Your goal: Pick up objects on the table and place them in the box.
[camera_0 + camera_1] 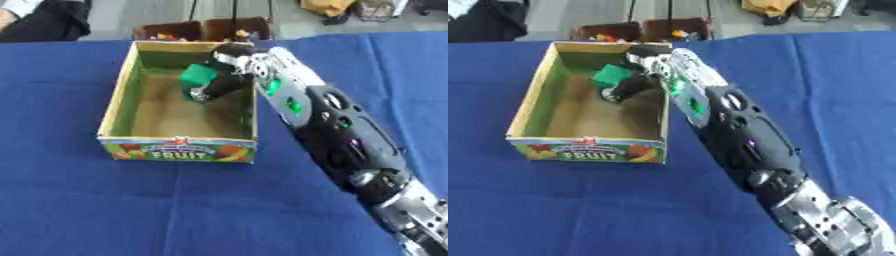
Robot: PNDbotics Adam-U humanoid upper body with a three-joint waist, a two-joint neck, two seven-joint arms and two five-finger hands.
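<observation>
1. Firstly, left eye view: a cardboard box (118, 100) stands open-topped on a blue cloth (131, 210). Its near wall bears a printed label reading FRUIT, and its inner walls are green.
2. The right arm (337, 130) enters from the lower right corner and runs diagonally up to the box, crossing the box's right wall near the far corner.
3. The right hand (220, 82) is inside the box, near the far right corner, pointing down and to the left.
4. A green block (198, 75) sits at the hand's fingers. The fingers appear curled against it; the block shows just left of the hand, above the brown box floor. Whether it touches the floor cannot be told.
5. Green lights show on the forearm beside the box wall.
6. Two brown bins (203, 29) stand beyond the cloth's far edge, with small coloured items inside that cannot be made out.
7. Next, right eye view: the same layout shows, with the box nearer the left side.
8. The hand is again within the far right part of the box, the green block at its fingers and clear of the left wall.
9. The silver joint of the arm shows at the lower right corner.
10. The left hand shows in neither view.
</observation>
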